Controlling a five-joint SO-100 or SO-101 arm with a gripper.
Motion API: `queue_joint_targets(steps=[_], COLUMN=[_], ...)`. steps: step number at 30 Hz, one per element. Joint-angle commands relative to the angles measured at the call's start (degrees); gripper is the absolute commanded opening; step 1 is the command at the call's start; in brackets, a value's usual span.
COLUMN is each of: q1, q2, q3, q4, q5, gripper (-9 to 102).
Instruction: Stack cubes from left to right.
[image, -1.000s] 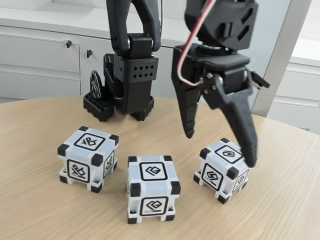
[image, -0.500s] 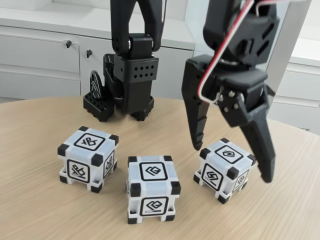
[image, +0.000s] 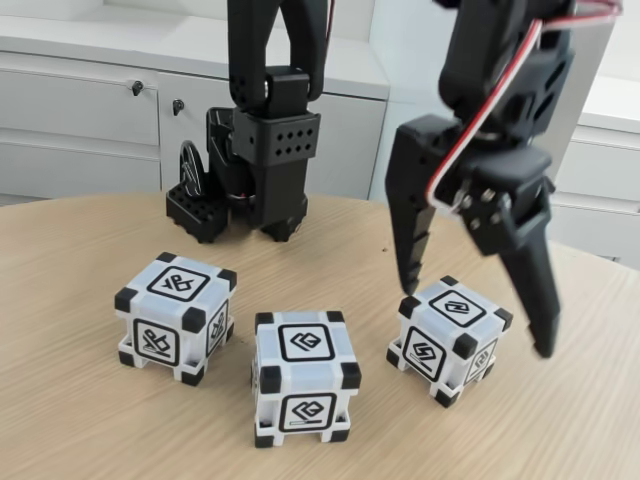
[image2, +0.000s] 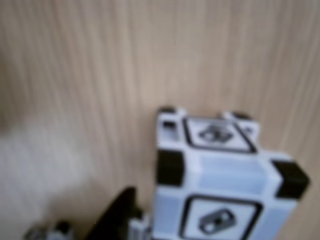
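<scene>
Gripper (image: 478, 322) wide open, nothing held, fingers straddling right cube (image: 449, 338) in fixed view: one finger (image: 408, 250) tip at cube's 11 o'clock corner, other at 3 o'clock, past its edge. Spread likely set to clear cube width for a descent.

Three cubes in row on table (image: 80, 420), all apart, none stacked: left cube (image: 176, 316) at 9 o'clock of middle cube (image: 304, 375), right one at 3.

Wrist view: blurred cube (image2: 220, 175) close below, dark finger part (image2: 117, 212) at its 8 o'clock.
</scene>
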Motion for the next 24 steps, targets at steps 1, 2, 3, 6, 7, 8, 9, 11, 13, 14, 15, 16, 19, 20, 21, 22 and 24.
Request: queue_joint_targets(steps=[1,2,3,6,7,8,9,11,13,14,15,16,19,20,21,22,24], q1=[-0.44,-0.09,0.18,0.44,0.53,0.53,0.53,0.53,0.53,0.53,0.53,0.53,0.53,0.53,0.53,0.53,0.53], q2=[-1.49,-1.93,-2.11,-2.11,-2.2,-2.2,-2.2,-2.2,-2.2,-2.2,-2.2,-2.2,-2.2,-2.2,-2.2,-2.2,-2.11], q3=[-2.29,-2.29,-2.29,-2.29,-2.29,-2.29,-2.29,-2.29,-2.29,-2.29,-2.29,-2.29,-2.29,-2.29,-2.29,-2.29,-2.29], q4=[-0.53,-0.53,-0.53,-0.53,-0.53,-0.53,-0.53,-0.53,-0.53,-0.53,-0.53,-0.53,-0.53,-0.53,-0.53,-0.53,-0.53], q5=[3.08,4.57,5.8,7.91,7.56,7.21,6.94,6.77,6.5,6.15,6.06,5.8,5.54,5.36,5.27,5.63,5.98], gripper=[35,33,32,30,30,30,29,26,21,18,16,12,4,1,0,0,0])
